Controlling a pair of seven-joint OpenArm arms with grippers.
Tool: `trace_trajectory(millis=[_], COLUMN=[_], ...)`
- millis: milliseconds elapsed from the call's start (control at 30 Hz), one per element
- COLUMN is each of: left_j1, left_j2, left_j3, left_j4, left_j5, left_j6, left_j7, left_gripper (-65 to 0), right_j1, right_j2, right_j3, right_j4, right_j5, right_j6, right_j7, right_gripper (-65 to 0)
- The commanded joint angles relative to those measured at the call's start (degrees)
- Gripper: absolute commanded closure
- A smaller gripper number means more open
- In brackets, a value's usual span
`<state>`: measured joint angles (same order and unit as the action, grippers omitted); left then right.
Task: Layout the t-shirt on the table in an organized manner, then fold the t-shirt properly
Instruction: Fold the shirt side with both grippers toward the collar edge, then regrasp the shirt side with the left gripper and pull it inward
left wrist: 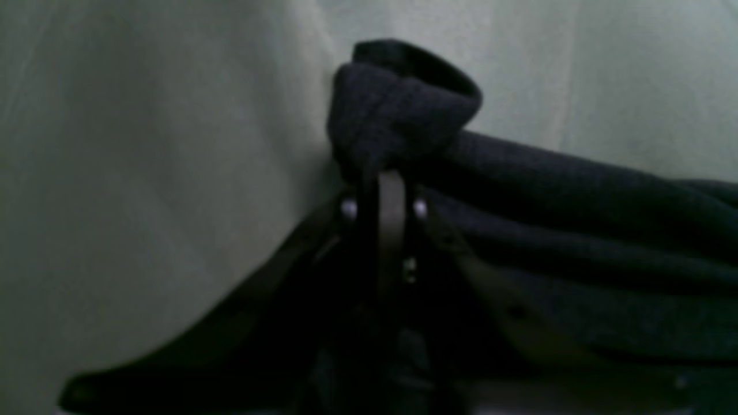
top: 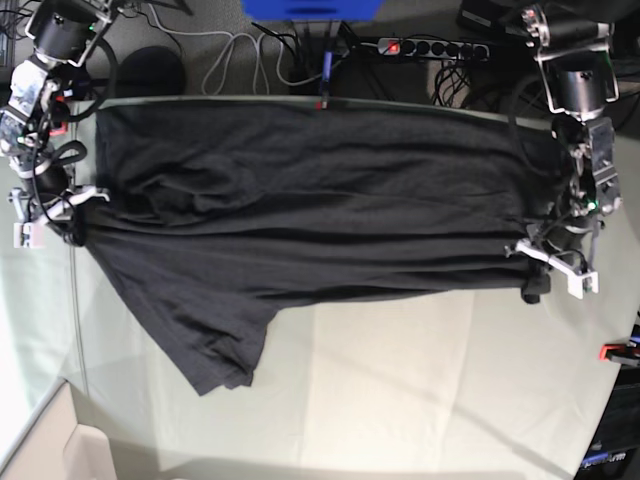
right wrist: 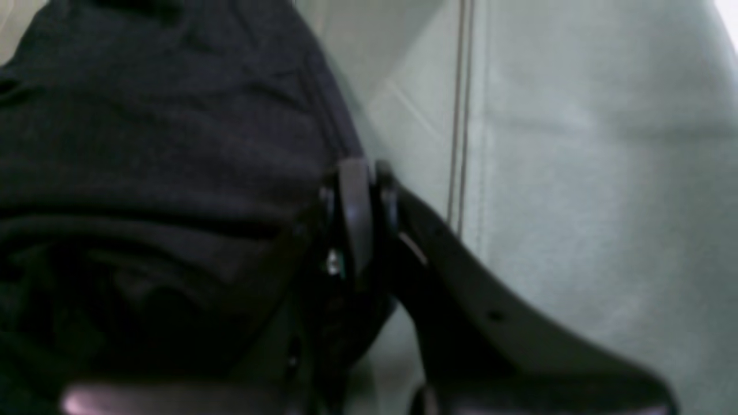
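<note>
Black cloth is spread wide across the table (top: 400,400). One t-shirt (top: 300,200) is seen, and it is stretched sideways between two arms. Most of it lies on the pale green cover, from the far edge down toward the middle. One sleeve (top: 215,345) is seen poking out at the near side, a bit crumpled. Long wrinkles are still seen running across the cloth.

The laying-out part looks nearly done, as far as can be judged. The shirt is pulled long and mostly flat. The sleeve has not been smoothed yet. No fold has been made, so all the folding is thought to be left.

Two grippers are counted. The left gripper (left wrist: 383,193) is seen at one end of the shirt, with a bunched bit of black cloth just above its tips. Its jaws are very close together, but it cannot be told if the cloth is pinched or being let go. The right gripper (right wrist: 357,190) is seen at the other end, right against the shirt's edge. Its jaws are pressed together, and the edge of the shirt seems to be clamped in them.

One red clamp (top: 612,351) is seen at the table's edge. One power strip (top: 430,47) is seen behind the table.
</note>
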<state>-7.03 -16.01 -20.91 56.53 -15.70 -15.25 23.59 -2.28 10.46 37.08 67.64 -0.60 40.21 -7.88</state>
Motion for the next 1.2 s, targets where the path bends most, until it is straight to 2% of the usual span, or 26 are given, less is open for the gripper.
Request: trace_trajectory(millis=[0, 133, 200, 267, 333, 467, 600, 833, 933, 1067, 1167], left_j1=[-0.31, -0.14, 0.21, 1.62, 2.24, 1.01, -4.18, -14.47, -15.96, -16.84, -16.84], left_j2=[-0.65, -0.56, -0.39, -0.12, 1.46, 1.81, 1.72, 1.64, 1.64, 2.08, 2.08], left_j3=[-0.24, -0.32, -1.64, -4.81, -8.15, -12.46, -10.87, -4.81, -3.4, -3.14, -3.4], left_j4=[1.18, 1.62, 3.73, 6.63, 10.06, 11.64, 8.83, -6.03, -10.51, -13.68, -15.79], left_j5=[-0.16, -0.25, -0.25, -0.43, -1.92, -3.24, -2.89, -2.8, -0.34, 5.29, 7.13], left_j6=[-0.1, -0.1, -0.1, -0.18, -0.18, -0.18, -0.18, 0.34, 0.34, 0.43, 0.43], left_j7=[0.8, 4.23, 5.28, 6.08, 5.9, 5.64, 5.64, 5.64, 5.46, 0.27, -2.1], left_gripper=[-12.8, -31.8, -37.0, -39.1, -39.0, -39.0, -39.0, -38.9, -38.9, -38.9, -38.9], right_j1=[0.13, 0.13, 0.22, 0.22, 0.22, 0.22, 0.22, 0.22, 0.22, 0.13, 0.13], right_j2=[0.84, 0.84, 0.84, 0.84, 0.84, 0.84, 0.75, 0.13, 0.13, 0.13, 0.22], right_j3=[0.06, 0.06, 0.06, 0.06, 0.06, -0.03, -0.03, -0.11, -0.11, -0.03, -0.03], right_j4=[1.07, 1.07, 1.07, 1.07, 1.07, 1.07, 0.98, 0.98, 0.98, 0.98, 0.89], right_j5=[1.0, 1.0, 1.0, 1.0, 1.0, 1.0, 1.0, 0.73, 0.65, 0.65, 0.65], right_j6=[-0.21, -0.21, -0.21, -0.21, -0.21, -0.21, -0.21, -0.21, -0.21, -0.21, -0.21], right_j7=[1.33, 1.24, 1.15, 1.07, 0.89, 0.8, 0.8, 0.8, 0.71, 0.71, 0.71], right_gripper=[0.0, 0.0, 0.0, 0.0, 0.0, 0.0, 0.0, 0.0, 0.0, 0.0, 0.0])
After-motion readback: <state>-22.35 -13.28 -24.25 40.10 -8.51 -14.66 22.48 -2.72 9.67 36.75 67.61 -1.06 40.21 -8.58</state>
